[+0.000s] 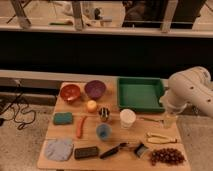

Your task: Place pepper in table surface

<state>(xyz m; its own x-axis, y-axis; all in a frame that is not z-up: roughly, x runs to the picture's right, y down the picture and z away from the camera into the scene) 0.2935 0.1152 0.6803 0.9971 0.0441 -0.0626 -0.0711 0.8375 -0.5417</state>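
Spanning the lower view, the light tan rectangular wooden table carries every item. The white robot arm bends over its right edge, beside the green rectangular tray at the far right corner. The gripper hangs high above the right edge, fingers apart, holding nothing. The slim orange-red chili pepper lies flat near the left edge, between a teal sponge and a small blue cup.
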